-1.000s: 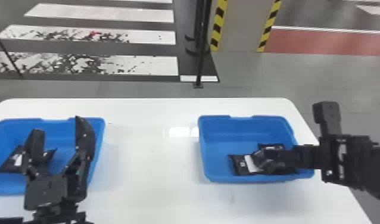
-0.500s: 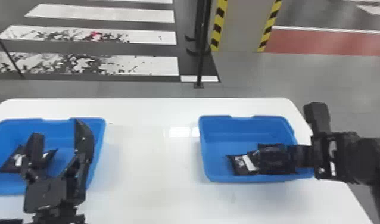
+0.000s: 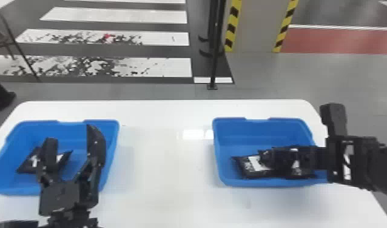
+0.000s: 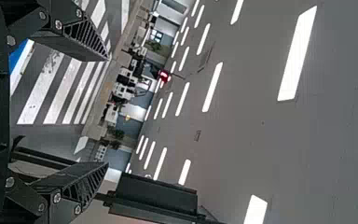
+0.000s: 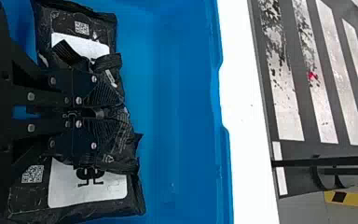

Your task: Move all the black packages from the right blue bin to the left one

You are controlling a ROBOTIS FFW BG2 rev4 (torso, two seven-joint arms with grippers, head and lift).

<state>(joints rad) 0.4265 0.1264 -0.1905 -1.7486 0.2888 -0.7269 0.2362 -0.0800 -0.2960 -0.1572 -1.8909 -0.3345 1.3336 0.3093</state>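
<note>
In the head view, the right gripper [image 3: 273,157] is down in the right blue bin [image 3: 256,133], at three o'clock on the white worktop [image 3: 165,182], its fingers together and pressed on a crumpled black package [image 5: 121,151]. White-labelled black packages [image 5: 81,193] lie partly under it, toward that bin's five o'clock. The left gripper [image 3: 72,135] is over the left blue bin [image 3: 29,132] at nine o'clock, fingers spread apart; another black package [image 3: 26,165] rests inside.

My left gripper [image 3: 71,132] points ahead with its fingers spread apart, while my right gripper [image 3: 265,158] slants down and inward, its fingers closed together
</note>
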